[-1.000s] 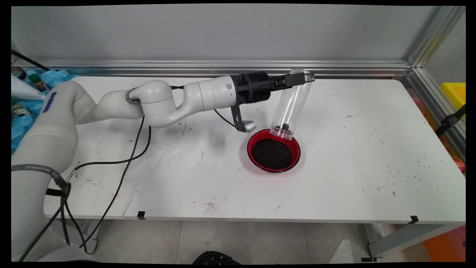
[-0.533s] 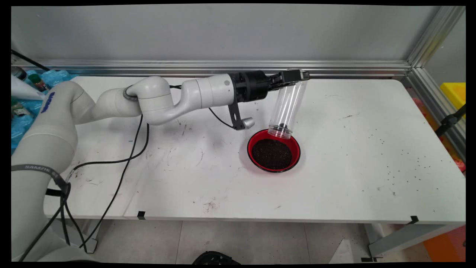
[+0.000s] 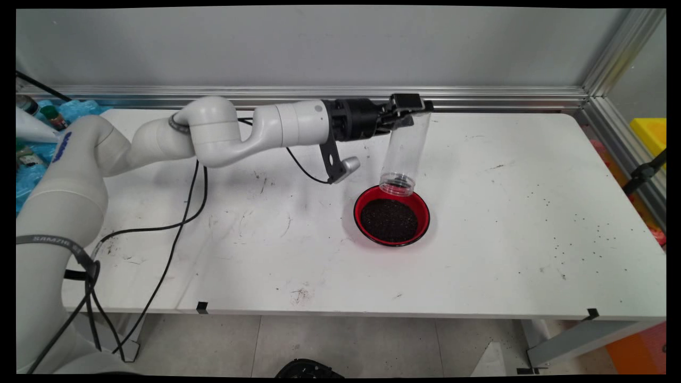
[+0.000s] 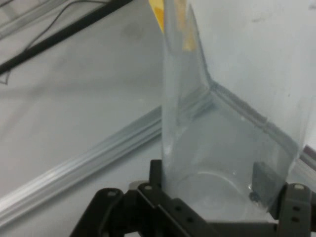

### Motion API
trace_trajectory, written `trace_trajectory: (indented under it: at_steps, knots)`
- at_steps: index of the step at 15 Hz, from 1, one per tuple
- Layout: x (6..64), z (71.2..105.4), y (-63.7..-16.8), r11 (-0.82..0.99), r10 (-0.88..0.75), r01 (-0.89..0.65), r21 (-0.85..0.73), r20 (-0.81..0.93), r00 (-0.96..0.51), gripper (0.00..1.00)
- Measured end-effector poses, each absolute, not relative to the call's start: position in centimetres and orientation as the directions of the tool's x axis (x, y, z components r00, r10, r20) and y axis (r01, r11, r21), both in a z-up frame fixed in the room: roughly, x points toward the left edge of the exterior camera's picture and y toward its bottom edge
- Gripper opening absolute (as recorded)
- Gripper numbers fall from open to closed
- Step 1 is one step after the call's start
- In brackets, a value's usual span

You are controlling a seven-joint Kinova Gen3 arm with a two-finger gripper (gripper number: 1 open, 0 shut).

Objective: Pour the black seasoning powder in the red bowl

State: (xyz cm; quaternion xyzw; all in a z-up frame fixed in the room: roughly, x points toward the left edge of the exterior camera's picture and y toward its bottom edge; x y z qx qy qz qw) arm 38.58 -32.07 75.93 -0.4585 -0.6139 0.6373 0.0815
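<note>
Now I hold the clear plastic jar [image 3: 405,146] upturned, mouth over the red bowl [image 3: 392,214].
My gripper [image 3: 408,106] pinches its base end at twelve o'clock of the bowl, so dark grains [image 3: 389,219] land inside.

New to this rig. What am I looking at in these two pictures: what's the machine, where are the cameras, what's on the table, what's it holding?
It is a white robot arm with a black two-finger gripper. One camera stands above the table's near side; the other sits on the hand and looks along the fingers. The gripper is shut on a clear plastic jar, held upside down near its base, mouth just above a red bowl of dark grains. In the hand view the jar fills the frame. Loose grains are scattered on the table's right.
</note>
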Motion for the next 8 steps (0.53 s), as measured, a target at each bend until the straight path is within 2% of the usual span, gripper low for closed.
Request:
trace_trajectory:
  at_steps: [8]
  knots:
    - [40.7, 78.1, -32.5, 0.046, 0.721, 0.346, -0.937, -0.209, -0.661, 0.0]
